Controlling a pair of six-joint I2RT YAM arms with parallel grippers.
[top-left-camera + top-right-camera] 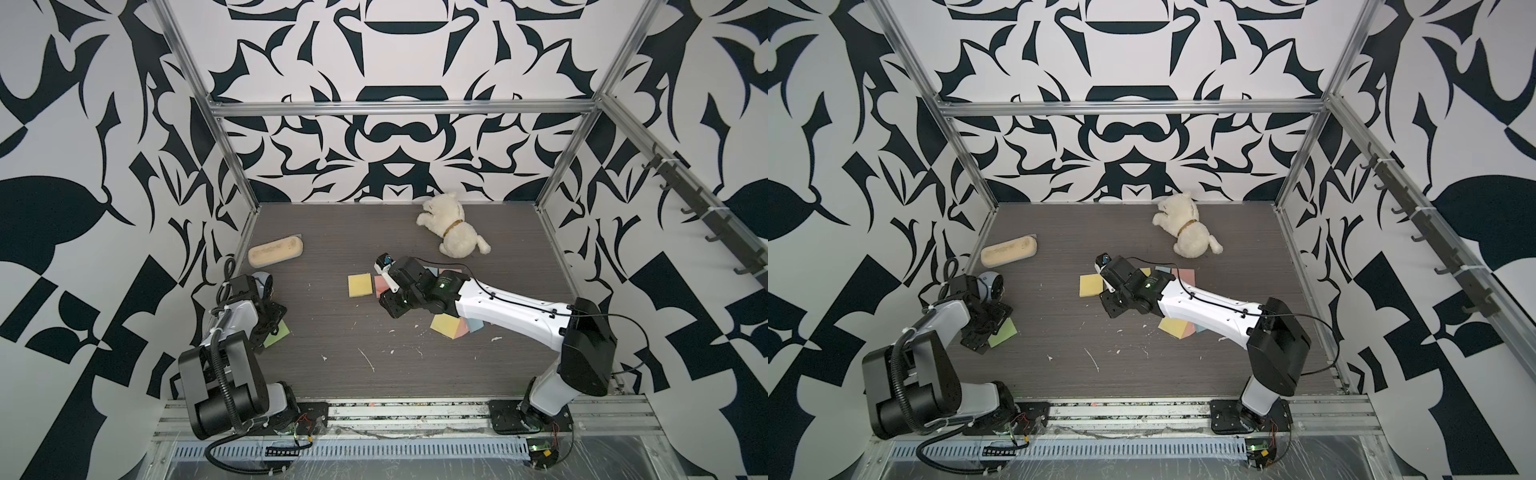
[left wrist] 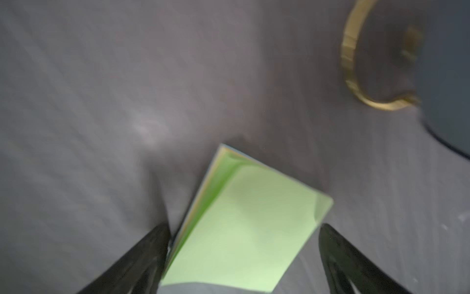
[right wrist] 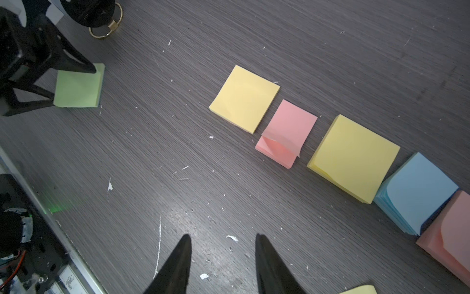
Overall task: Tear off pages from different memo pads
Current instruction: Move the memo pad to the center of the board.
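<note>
Left jaws wide over green memo pad [image 2: 244,229] (blurred), right jaws parted

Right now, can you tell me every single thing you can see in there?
table: one; dark grey wood, white specks.
note pads: five in a row; yellow, pink, yellow, blue, pink; middle of the table.
green pad: one; green; left side.
overlapping papers: three; yellow, pink, blue; under the right arm; pads or loose sheets unclear.
toy dog: one; white, gold collar; back.
tray: one; tan; back left.
round thing: one; black and grey, gold ring; beside the left arm.
left pincer: one; black; open, straddling the green pad.
right pincer: one; black; open, empty.
</note>
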